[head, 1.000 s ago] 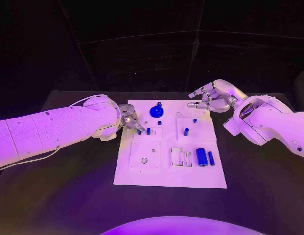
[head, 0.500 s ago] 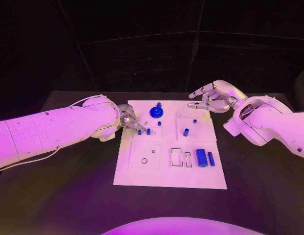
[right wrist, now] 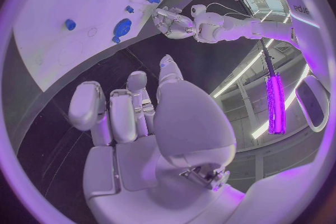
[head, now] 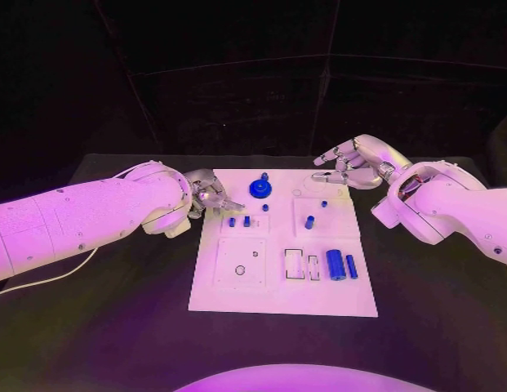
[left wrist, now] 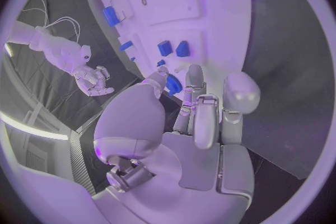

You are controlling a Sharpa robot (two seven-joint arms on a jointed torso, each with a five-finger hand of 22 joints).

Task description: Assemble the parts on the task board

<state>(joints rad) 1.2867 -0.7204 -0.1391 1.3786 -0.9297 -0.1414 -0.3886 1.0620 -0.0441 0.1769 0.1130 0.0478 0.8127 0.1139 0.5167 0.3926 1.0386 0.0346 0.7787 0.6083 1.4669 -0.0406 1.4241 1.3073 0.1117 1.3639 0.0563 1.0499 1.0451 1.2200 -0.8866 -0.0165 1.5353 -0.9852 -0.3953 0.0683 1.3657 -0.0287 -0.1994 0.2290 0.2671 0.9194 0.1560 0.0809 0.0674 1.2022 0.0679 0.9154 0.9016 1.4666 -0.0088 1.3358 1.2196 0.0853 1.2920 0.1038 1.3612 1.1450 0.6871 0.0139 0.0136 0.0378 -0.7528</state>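
Note:
The white task board (head: 279,286) lies mid-table. On it stand a round blue knob (head: 260,188), two small blue pieces (head: 239,221) side by side, further small pieces (head: 309,220), and a blue cylinder (head: 335,264). My left hand (head: 211,196) hovers at the board's far left edge, a little away from the pair, and holds nothing. In the left wrist view its fingers (left wrist: 195,101) are loosely bent, and the knob (left wrist: 173,85) shows beyond their tips. My right hand (head: 349,167) hangs over the far right corner with its fingers apart and nothing in them.
Black table (head: 100,327) surrounds the board on all sides. Empty sockets (head: 295,261) and a square recess with a small hole (head: 240,268) sit in the board's near half. The right forearm (head: 465,212) reaches in from the right, above the table.
My left hand has drawn back from the two small pieces toward the board's far left edge. The pieces and the right hand stay put.

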